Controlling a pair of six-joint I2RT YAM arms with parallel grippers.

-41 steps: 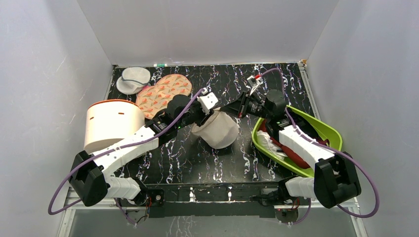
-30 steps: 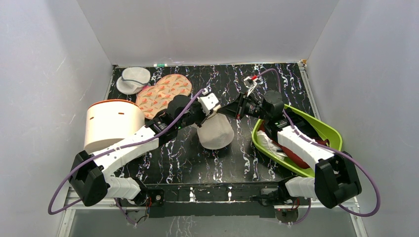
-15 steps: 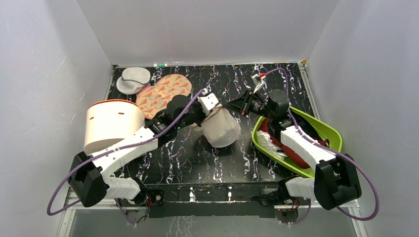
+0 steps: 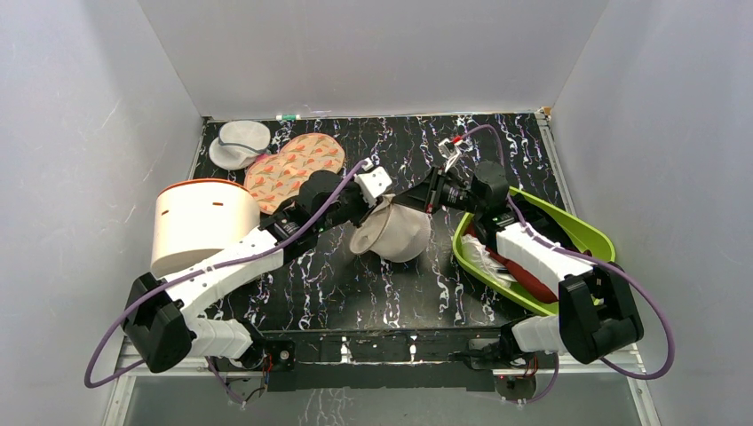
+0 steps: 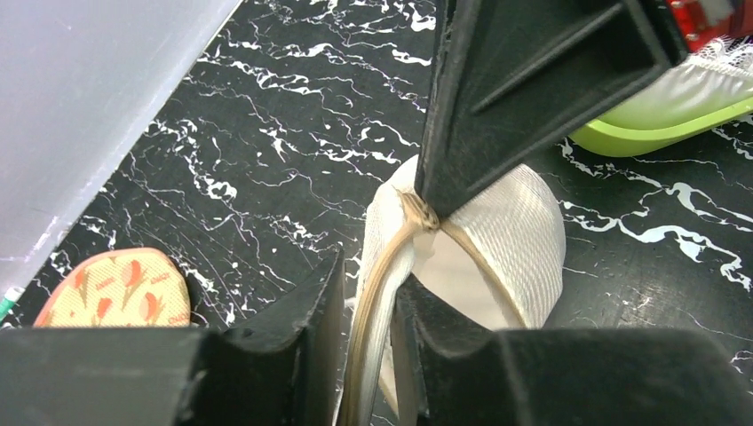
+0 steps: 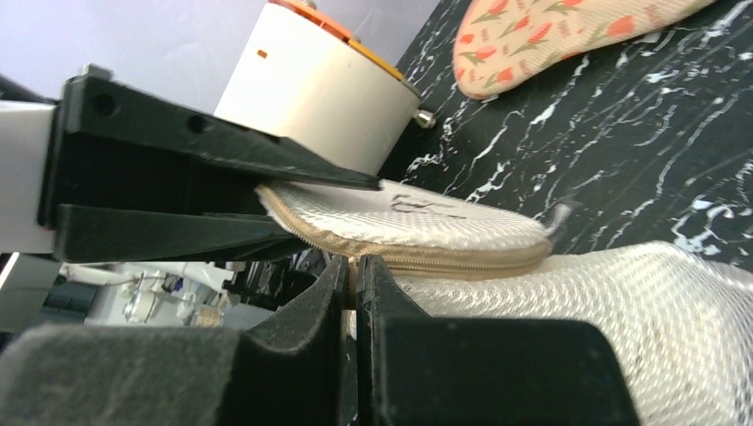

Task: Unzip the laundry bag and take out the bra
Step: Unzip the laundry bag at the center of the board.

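Looking at the laundry bag (image 4: 401, 235): it's mid-table, tipped on edge, with the zip seam (image 5: 391, 257) along its 12 o'clock side. The left gripper (image 5: 366, 342) pinches that seam at about 11. The right gripper (image 6: 355, 280) is clamped on the zip end at 1, right beside it, so I'd pull toward 3. Compared with half a second back, the bag's lip now sags toward 8. Can't see the bra.

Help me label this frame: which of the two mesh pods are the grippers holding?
The larger cream-white laundry bag: the left gripper and right gripper both pinch its zipper rim. The smaller greyish pod lies untouched in the far left corner.
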